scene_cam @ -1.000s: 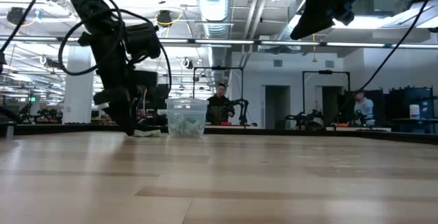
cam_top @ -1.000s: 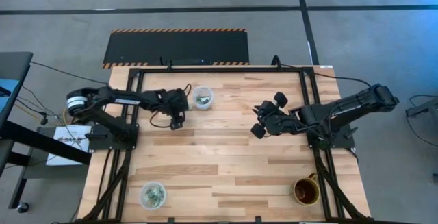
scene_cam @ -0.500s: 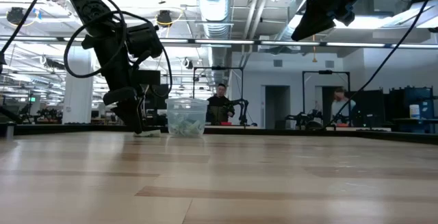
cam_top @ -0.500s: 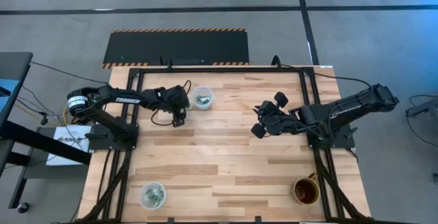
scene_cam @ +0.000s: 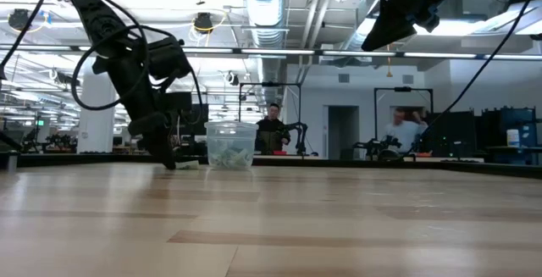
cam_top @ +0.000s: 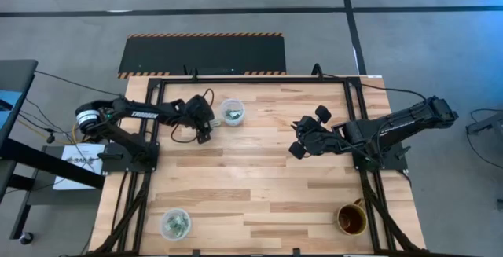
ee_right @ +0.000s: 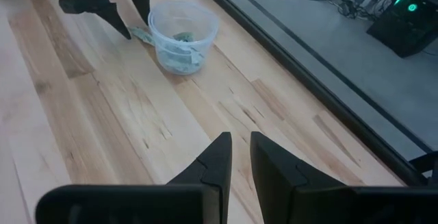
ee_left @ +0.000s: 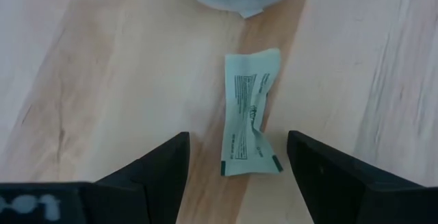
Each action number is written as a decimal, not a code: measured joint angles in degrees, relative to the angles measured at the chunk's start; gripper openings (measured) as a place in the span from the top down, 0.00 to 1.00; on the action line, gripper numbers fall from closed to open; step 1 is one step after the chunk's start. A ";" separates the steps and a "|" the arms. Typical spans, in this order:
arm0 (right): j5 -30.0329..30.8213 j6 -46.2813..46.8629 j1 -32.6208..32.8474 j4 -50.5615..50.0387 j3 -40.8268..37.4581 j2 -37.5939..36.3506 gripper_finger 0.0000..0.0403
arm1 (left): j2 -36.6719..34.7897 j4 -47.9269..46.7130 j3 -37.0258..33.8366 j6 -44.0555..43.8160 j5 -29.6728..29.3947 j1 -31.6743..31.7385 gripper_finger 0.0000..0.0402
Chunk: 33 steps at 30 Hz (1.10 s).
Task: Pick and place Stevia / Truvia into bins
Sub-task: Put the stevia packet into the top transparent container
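Observation:
A pale green and white Stevia packet [ee_left: 250, 114] lies flat on the wooden table, just beside the far clear cup [cam_top: 232, 111], which has packets in it. My left gripper [ee_left: 237, 138] is open and points steeply down. Its two fingers stand either side of the packet's near end without touching it. In the low view it [scene_cam: 169, 160] is down close to the tabletop, left of the cup [scene_cam: 230, 146]. My right gripper [cam_top: 297, 148] hangs high over the table's right half, shut and holding nothing. A second cup [cam_top: 176, 224] with packets stands at the near left.
A brown mug [cam_top: 351, 219] stands near the table's near right corner. The black frame rail [cam_top: 259, 77] runs along the far edge behind the cup. Bare wood lies between the two arms. People stand in the room beyond the table.
My left gripper has swung a little toward the table's far edge and sunk toward the packet beside the far cup, staying open. The packet and the cups have kept their places.

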 joint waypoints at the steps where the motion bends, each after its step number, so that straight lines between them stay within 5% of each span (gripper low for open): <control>1: -0.01 -0.04 0.00 0.02 0.00 0.00 0.88 | -0.04 0.55 -0.34 -0.06 -0.66 -0.04 0.41; 10: -0.07 -0.08 0.00 0.04 0.00 0.00 0.88 | 0.07 2.25 -0.77 0.18 -1.58 -0.05 0.46; 24: 0.40 0.24 0.80 -1.98 0.02 -1.49 0.89 | 0.09 2.05 -0.84 0.31 0.41 -0.51 0.97; 33: 11.70 13.61 10.93 -14.91 0.07 -7.96 0.99 | -6.50 1.65 -0.97 -0.70 3.65 -0.68 0.99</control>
